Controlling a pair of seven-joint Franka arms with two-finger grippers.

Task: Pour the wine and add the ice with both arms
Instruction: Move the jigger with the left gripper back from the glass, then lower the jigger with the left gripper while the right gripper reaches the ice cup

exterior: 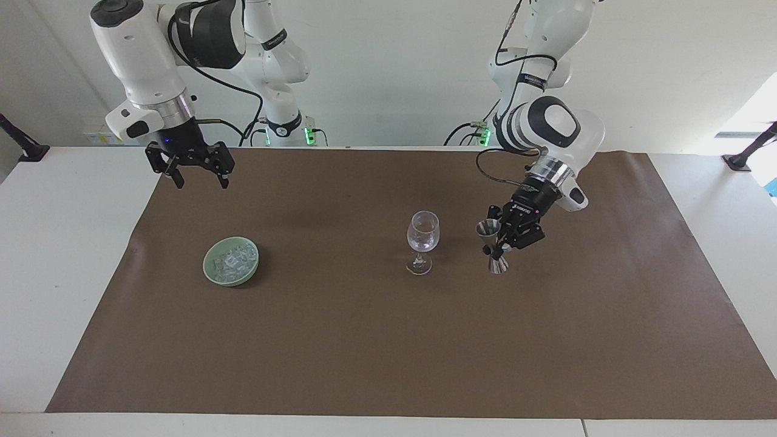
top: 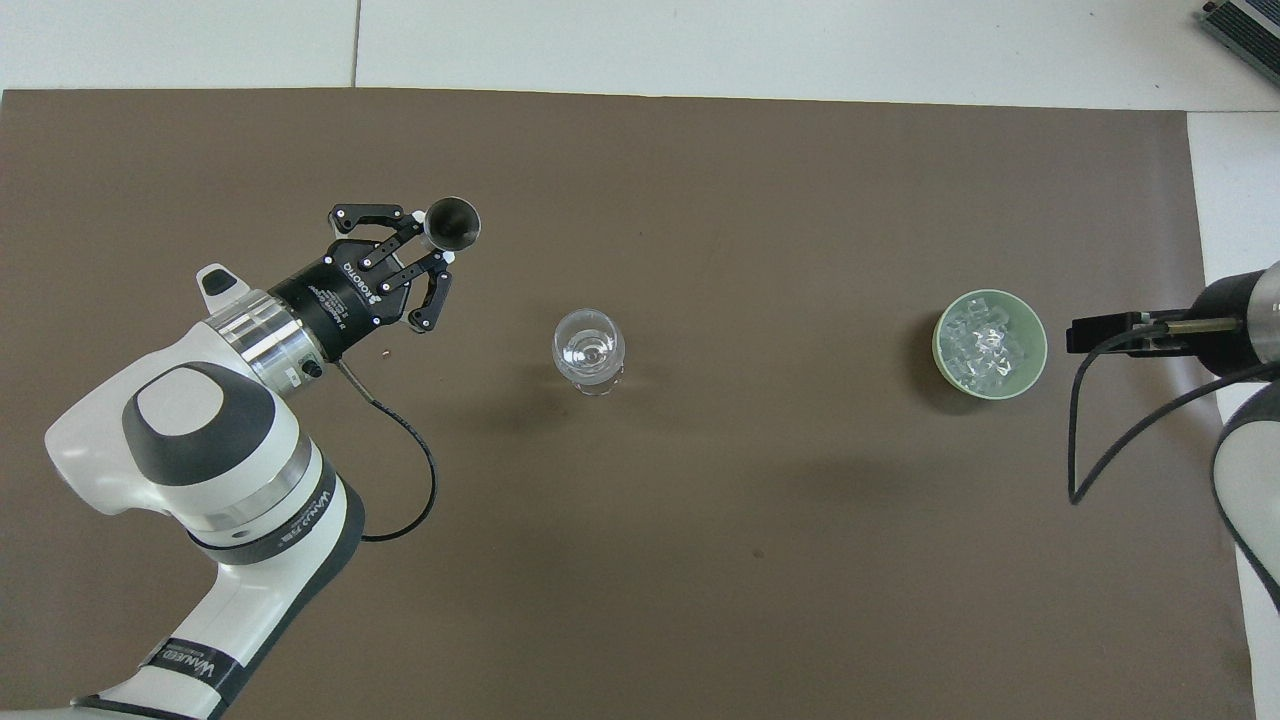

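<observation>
A clear wine glass (exterior: 422, 233) stands upright mid-mat; it also shows in the overhead view (top: 588, 350). My left gripper (exterior: 501, 245) is shut on a steel jigger (exterior: 490, 243) and holds it upright, high over the mat beside the glass, toward the left arm's end. In the overhead view the jigger's cup (top: 452, 222) sits at the left gripper's (top: 438, 240) tips. The ice (exterior: 234, 260) lies heaped in a pale green bowl (exterior: 209, 270) toward the right arm's end. My right gripper (exterior: 198, 175) hangs open and empty, high over the mat's edge.
A brown mat (exterior: 364, 340) covers most of the white table (exterior: 54, 273). In the overhead view the ice (top: 985, 340) and the bowl's rim (top: 1040, 352) lie close to the mat's edge at the right arm's end.
</observation>
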